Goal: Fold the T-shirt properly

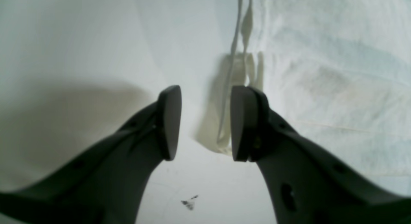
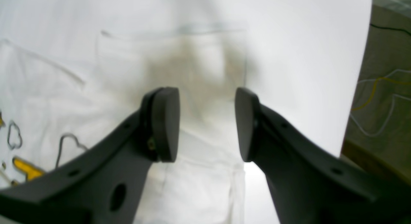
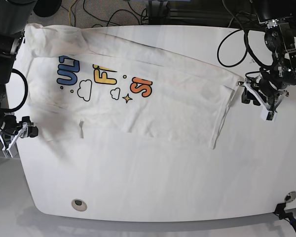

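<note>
I am holding both tools spread: my left tool (image 3: pixel 253 95) beside the T-shirt (image 3: pixel 153 94) hem, frame right; right tool (image 3: pixel 20 129) at lower left.

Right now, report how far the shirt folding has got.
Done: one long fold; the T-shirt lies doubled, its print partly covered. In hand: nothing gripped; left gripper at the hem edge and right gripper over a sleeve, both with jaws apart. Left: sleeves and the cross folds.

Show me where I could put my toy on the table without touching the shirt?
The table is bare along its near side, below the T-shirt. The far half is crowded: the shirt spreads from the right claw to the left claw.
</note>
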